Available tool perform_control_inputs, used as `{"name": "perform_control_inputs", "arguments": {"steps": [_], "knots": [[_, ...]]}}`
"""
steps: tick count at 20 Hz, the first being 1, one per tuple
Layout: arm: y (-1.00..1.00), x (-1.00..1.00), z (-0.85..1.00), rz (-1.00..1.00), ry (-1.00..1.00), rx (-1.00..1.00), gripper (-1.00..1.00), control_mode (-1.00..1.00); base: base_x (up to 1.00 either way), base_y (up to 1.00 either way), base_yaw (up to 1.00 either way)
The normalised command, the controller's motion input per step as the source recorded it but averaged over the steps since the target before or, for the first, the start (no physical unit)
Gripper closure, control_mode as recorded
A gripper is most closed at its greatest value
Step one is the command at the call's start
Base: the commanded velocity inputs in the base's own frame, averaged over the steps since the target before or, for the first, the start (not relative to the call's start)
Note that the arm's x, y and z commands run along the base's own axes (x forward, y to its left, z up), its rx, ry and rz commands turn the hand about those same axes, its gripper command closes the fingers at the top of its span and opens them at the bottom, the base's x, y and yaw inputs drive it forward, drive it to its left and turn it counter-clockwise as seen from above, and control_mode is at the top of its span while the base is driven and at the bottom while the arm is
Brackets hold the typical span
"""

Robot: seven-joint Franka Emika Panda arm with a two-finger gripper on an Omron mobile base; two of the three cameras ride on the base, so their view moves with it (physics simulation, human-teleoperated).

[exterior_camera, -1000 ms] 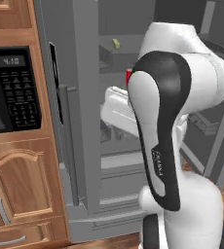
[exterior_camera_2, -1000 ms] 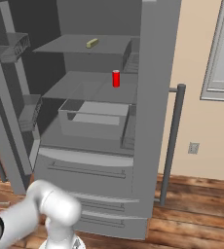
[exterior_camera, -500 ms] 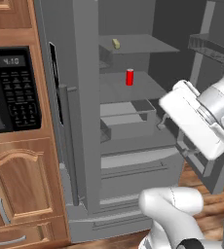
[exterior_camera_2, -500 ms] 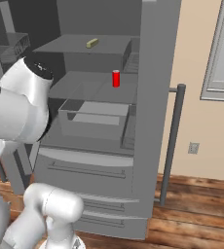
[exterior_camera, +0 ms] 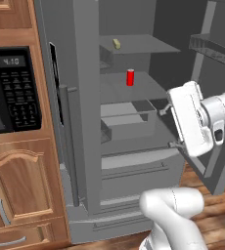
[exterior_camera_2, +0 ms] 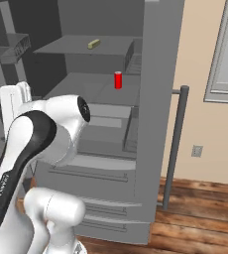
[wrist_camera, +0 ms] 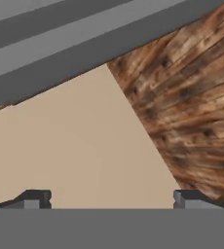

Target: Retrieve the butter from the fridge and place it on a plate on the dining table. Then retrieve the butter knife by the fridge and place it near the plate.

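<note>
The fridge [exterior_camera: 85,122] stands with its doors open. The butter [exterior_camera: 116,44], a small pale yellow stick, lies on the top shelf and shows again in the right base view as the butter [exterior_camera_2: 93,44]. My gripper [exterior_camera: 167,128] hangs in front of the fridge's right side, below and right of the butter and well apart from it. In the hand view the gripper [wrist_camera: 110,199] is open, its tips wide apart with nothing between them, facing beige wall and wood floor. The plate, the dining table and the butter knife are out of view.
A small red container [exterior_camera: 130,77] stands upright on the middle shelf, above a grey drawer bin [exterior_camera: 126,119]. A black microwave [exterior_camera: 11,88] sits over wood cabinets [exterior_camera: 21,185] to the left. The right door's bar handle [exterior_camera_2: 175,144] and door shelves [exterior_camera: 217,46] flank the opening.
The arm has swung out from in front of the left base camera to the right, uncovering the shelves. The hand now hangs at the fridge's right side. The jaws have stayed open.
</note>
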Motion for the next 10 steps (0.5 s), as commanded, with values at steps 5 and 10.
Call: {"name": "perform_control_inputs", "arguments": {"steps": [5, 10], "knots": [[0.02, 0.61, -0.03, 0.0, 0.0, 0.21, -1.0, -1.0, 0.0, 0.0, 0.0], [0.04, 0.6, -0.12, 0.0, 0.01, 0.08, -1.0, -1.0, 0.0, 0.0, 0.0]]}}
